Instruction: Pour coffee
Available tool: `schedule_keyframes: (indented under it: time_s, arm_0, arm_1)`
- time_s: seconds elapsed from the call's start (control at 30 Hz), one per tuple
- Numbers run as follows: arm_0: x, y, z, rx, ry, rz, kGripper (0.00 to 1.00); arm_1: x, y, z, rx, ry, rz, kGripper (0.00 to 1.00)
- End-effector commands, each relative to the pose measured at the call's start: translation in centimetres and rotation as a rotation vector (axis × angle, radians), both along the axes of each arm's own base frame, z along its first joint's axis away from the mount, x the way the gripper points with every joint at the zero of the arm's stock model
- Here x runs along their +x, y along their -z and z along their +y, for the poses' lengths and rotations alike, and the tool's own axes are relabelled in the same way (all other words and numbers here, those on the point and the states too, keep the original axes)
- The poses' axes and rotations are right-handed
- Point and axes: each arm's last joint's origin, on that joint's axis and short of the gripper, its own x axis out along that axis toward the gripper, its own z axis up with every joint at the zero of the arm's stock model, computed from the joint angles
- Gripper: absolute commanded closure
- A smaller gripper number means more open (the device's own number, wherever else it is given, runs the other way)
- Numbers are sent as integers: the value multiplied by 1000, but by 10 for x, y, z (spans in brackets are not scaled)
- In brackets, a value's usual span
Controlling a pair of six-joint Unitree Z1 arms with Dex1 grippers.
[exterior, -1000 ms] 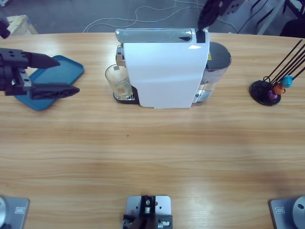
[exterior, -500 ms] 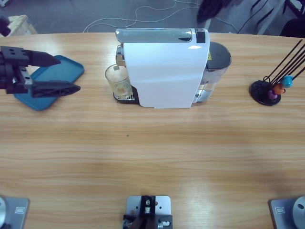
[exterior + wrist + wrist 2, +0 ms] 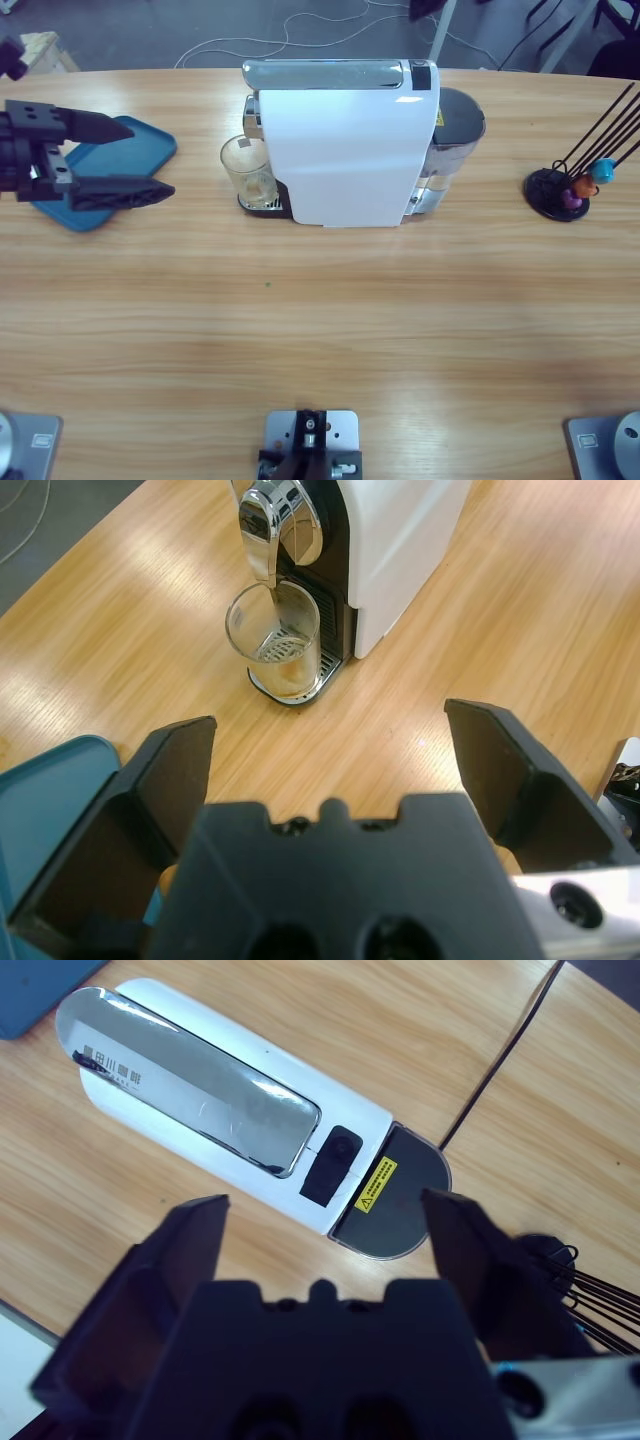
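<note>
The coffee machine point(image 3: 345, 145) sits mid-table toward the far edge, white with a shiny top. A glass point(image 3: 248, 172) stands under its spout on the drip tray, with a little coffee in the bottom. The left gripper point(image 3: 135, 158) hangs off to the spout side of the machine, over the edge of a blue tray point(image 3: 140, 150), jaws spread wide, holding nothing. The right gripper point(image 3: 325, 1235) hovers above the machine, jaws wide apart too, empty. A capsule rack point(image 3: 565, 190) stands past the machine's water tank end.

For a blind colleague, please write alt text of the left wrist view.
An open black claw points at a glass cup standing under the spout of a white coffee machine on a wooden table. A blue tray lies beside the claw.
</note>
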Motion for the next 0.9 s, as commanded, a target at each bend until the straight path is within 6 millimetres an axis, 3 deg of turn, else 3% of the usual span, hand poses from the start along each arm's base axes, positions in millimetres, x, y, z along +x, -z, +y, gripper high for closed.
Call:
schedule_keyframes:
  time_s: [0.03, 0.37, 0.5, 0.67, 0.73, 0.9]
  arm_0:
    - [-2, 4, -2, -10, 9, 24, 13]
    - [-4, 3, -2, -12, 12, 18, 18]
    - [-5, 1, -1, -15, 12, 14, 18]
    - [-7, -2, 1, -21, 8, 2, 23]
    - [-8, -2, 2, -22, 9, 1, 18]
    - [-17, -5, 9, -36, 11, -17, 18]
  arm_1:
    - [2, 16, 8, -37, -12, 48, 0]
    - [3, 17, 8, -41, -9, 48, 0]
    - [-8, 0, -2, -31, 3, -1, 0]
    - [-46, -27, -23, 20, -9, -83, 0]
    - [-68, -24, -37, 37, -16, -102, 0]
    - [-136, 5, -90, 99, -14, -163, 0]
